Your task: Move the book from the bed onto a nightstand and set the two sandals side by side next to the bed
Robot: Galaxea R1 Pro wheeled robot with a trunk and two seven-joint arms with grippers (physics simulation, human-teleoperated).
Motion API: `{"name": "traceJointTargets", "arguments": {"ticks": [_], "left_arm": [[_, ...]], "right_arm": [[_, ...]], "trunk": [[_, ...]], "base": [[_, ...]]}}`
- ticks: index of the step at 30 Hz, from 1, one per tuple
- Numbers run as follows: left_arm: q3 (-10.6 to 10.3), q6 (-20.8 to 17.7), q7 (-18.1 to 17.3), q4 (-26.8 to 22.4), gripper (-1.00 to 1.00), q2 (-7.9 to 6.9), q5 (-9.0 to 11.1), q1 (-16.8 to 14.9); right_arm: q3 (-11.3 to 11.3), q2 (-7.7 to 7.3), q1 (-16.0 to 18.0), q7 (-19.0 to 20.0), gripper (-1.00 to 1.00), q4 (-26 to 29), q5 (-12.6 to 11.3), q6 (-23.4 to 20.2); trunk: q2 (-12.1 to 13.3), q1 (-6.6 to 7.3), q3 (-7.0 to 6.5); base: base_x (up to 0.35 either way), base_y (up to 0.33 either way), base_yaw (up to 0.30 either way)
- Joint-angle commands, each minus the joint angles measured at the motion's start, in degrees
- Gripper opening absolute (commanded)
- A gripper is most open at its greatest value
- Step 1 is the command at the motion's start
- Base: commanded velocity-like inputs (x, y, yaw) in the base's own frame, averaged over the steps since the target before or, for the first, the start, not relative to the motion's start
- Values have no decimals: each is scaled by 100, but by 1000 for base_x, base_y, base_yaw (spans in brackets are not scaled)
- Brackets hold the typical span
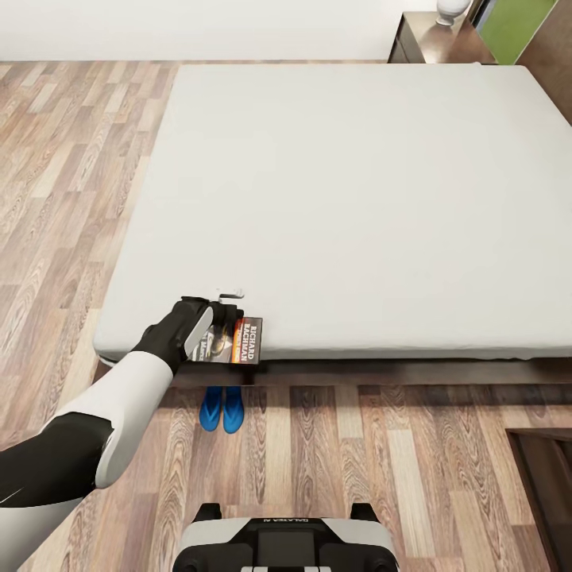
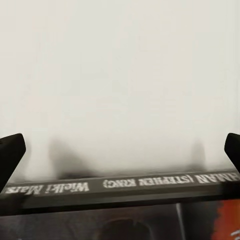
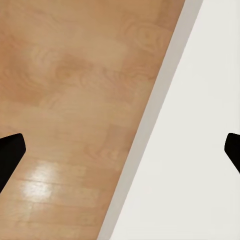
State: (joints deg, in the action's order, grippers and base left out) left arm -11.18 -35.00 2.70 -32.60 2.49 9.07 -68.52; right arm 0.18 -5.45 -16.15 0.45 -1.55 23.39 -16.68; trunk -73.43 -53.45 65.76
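The book [image 1: 241, 342], dark with an orange band and white lettering, lies flat at the near edge of the bed [image 1: 357, 199], slightly overhanging the light-grey mattress. My left gripper [image 1: 226, 311] hovers over the book's left part, open. In the left wrist view its fingertips [image 2: 11, 150] stand far apart with the book [image 2: 125, 207] across the space between them, not clamped. The two blue sandals [image 1: 222, 408] lie side by side on the floor just below the book. A dark nightstand [image 1: 425, 41] stands at the far right corner of the bed. My right gripper [image 3: 120, 150] is open over floor and a white surface.
Brown wood-plank floor [image 1: 71, 199] runs along the left of the bed and in front of it. A white rounded object [image 1: 449, 11] sits on the nightstand. A dark brown piece of furniture [image 1: 550, 477] stands at the near right. My base [image 1: 282, 544] is close to the bed's foot.
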Motion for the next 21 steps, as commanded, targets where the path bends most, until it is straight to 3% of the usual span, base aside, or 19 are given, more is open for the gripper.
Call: {"name": "traceJointTargets", "arguments": {"ticks": [1,21], "left_arm": [[-22,-24,28,-7,100,-4,51,0],[-19,9,28,-10,100,-3,51,0]], "right_arm": [[0,0,-2,5,100,6,34,-19],[0,0,-2,8,100,6,34,-17]], "trunk": [[-2,0,2],[-2,0,2]], "base": [[-14,0,0],[-3,0,0]]}}
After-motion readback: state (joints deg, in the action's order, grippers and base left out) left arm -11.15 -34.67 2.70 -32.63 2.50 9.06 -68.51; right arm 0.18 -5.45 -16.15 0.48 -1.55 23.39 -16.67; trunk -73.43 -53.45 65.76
